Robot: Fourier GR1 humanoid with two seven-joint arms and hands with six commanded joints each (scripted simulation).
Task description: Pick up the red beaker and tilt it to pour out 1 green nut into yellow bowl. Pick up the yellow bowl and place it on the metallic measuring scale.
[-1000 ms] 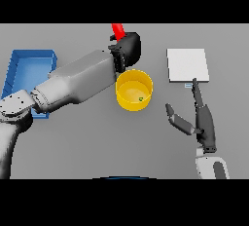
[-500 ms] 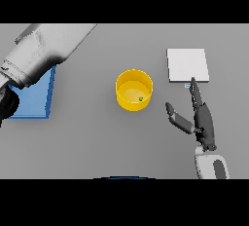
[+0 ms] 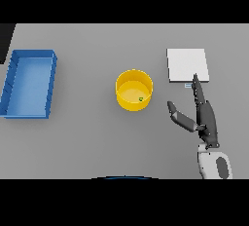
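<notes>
The yellow bowl stands upright near the table's middle, with one small green nut lying inside it toward its right front. To its right, further back, lies the flat pale metallic scale. My right hand rests open on the table just in front of the scale; its straight fingers point toward the scale's front edge and its thumb is spread left toward the bowl, apart from it. The red beaker and my left hand show nowhere.
A blue rectangular tray sits at the table's left side, nothing visible in it. A dark shape touches the picture's left edge behind the tray; I cannot tell what it is.
My left arm, which held the red beaker over the bowl a second ago, has swung left and left the view. The blue tray is now uncovered. My right hand has stayed put.
</notes>
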